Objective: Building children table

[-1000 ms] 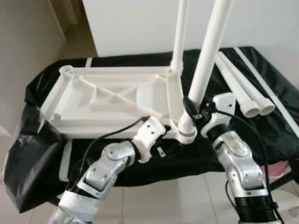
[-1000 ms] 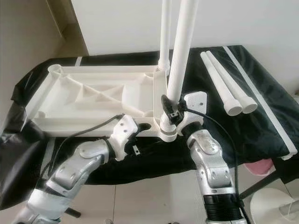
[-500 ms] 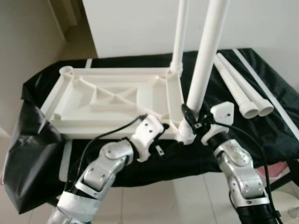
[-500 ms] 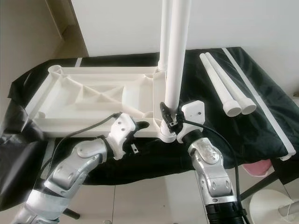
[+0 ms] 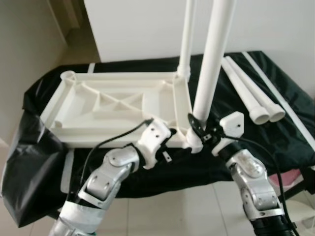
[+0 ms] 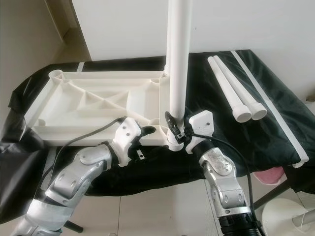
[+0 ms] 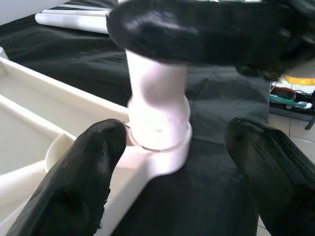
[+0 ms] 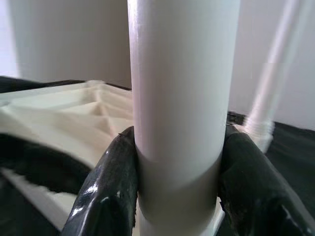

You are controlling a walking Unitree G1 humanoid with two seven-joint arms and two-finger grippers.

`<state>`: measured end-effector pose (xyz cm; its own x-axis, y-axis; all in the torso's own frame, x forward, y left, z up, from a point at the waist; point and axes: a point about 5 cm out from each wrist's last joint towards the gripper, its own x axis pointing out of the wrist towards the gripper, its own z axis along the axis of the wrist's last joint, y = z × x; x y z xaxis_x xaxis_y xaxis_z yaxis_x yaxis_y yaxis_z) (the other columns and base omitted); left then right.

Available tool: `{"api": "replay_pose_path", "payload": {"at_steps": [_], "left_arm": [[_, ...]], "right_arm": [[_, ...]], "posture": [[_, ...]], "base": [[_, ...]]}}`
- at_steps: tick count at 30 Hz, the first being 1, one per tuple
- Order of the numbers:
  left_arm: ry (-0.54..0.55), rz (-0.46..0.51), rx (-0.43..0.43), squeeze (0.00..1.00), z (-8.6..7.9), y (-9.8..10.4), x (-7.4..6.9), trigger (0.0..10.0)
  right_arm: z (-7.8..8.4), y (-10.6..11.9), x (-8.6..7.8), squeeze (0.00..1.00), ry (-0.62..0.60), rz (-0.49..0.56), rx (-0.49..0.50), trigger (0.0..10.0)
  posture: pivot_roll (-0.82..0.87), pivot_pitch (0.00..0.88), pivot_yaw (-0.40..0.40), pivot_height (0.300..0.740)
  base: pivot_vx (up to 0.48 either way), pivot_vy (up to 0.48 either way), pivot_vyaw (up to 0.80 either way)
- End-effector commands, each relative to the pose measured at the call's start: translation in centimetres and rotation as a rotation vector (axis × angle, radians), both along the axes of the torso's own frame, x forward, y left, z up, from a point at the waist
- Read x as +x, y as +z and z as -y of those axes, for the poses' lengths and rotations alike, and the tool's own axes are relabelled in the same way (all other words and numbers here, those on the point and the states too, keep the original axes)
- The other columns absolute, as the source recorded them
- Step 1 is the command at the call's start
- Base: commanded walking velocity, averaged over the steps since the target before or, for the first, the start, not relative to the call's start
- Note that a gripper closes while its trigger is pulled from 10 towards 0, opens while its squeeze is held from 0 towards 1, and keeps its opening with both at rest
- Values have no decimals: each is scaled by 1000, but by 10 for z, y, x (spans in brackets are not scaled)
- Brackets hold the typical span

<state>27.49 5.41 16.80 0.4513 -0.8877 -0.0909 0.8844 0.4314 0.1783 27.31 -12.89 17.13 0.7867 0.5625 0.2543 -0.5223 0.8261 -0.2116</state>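
Observation:
A white children's tabletop (image 5: 113, 101) lies upside down on a black-covered table (image 5: 275, 142). One white leg (image 5: 186, 39) stands upright in its far right corner. A second leg (image 5: 209, 73) stands in the near right corner socket (image 7: 160, 140), and my right gripper (image 5: 197, 132) is shut on its lower end; its black fingers (image 8: 110, 191) press both sides of the tube. My left gripper (image 5: 170, 142) is open at the tabletop's near edge beside that socket, its fingers (image 7: 78, 182) either side of the corner without gripping it.
Two loose white legs (image 5: 248, 93) lie side by side on the black cover at the right. A white strip (image 6: 268, 105) runs along the table's right edge. A white wall stands behind, and tiled floor shows below the near edge.
The right gripper has lowered and straightened the leg it holds, so the leg now stands nearly upright in the near right corner socket. The left gripper stayed at the tabletop's edge.

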Motion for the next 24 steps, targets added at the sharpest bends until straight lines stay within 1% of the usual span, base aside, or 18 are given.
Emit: {"api": "replay_pose_path", "payload": {"at_steps": [1, 2, 4, 5, 8, 9, 10, 12, 14, 15, 18, 24], "left_arm": [[-3, 10, -1, 0, 0, 4, 0, 10000], [-3, 12, 0, 0, 0, 4, 0, 10000], [-1, 15, -1, 0, 0, 5, 0, 10000], [-1, 17, -3, 0, 0, 6, 0, 10000], [-2, 25, -9, 0, 0, 9, -1, 10000], [-1, 25, -9, 0, 0, 9, -1, 10000], [-1, 25, -9, 0, 0, 9, -1, 10000], [-2, 27, -10, 0, -1, 10, -1, 10000], [-2, 29, -9, 0, -1, 10, -1, 10000], [-2, 29, -9, 0, -1, 11, -1, 10000], [0, 33, -6, 0, -2, 11, -1, 10000], [5, 38, -6, 0, -4, 13, -1, 10000]], "right_arm": [[-9, -21, -4, 0, 68, -100, -21, 10000], [-9, -21, -4, 0, 68, -102, -16, 10000], [-11, -23, -5, 0, 89, -95, -47, 10000], [-10, -24, -4, 0, 81, -102, -47, 10000], [-4, -28, 4, 0, 24, -167, 10, 10000], [-1, -27, 7, 0, 0, -180, 34, 10000], [-1, -27, 7, 0, 0, -180, 34, 10000], [5, -28, 15, 0, -51, -217, 68, 10000], [8, -28, 17, 0, -64, -230, 81, 10000], [10, -27, 19, 0, -77, -239, 104, 10000], [11, -27, 21, 0, -87, -242, 124, 10000], [12, -32, 20, 0, -100, -253, 119, 10000]], "posture": [[-54, 55, 21, 740], [-54, 56, 21, 740], [-53, 55, 21, 740], [-52, 57, 19, 740], [-51, 58, 19, 740], [-51, 60, 19, 740], [-51, 60, 19, 740], [-48, 63, 19, 740], [-48, 63, 19, 740], [-48, 65, 18, 740], [-46, 67, 17, 740], [-44, 70, 17, 740]], "base": [[0, 0, 0], [0, 0, 0], [0, 0, 0], [0, 0, 0], [0, 0, 0], [0, 0, 0], [0, 0, 0], [0, 0, 0], [0, 0, 0], [0, 0, 0], [0, 0, 0], [0, 0, 0]]}}
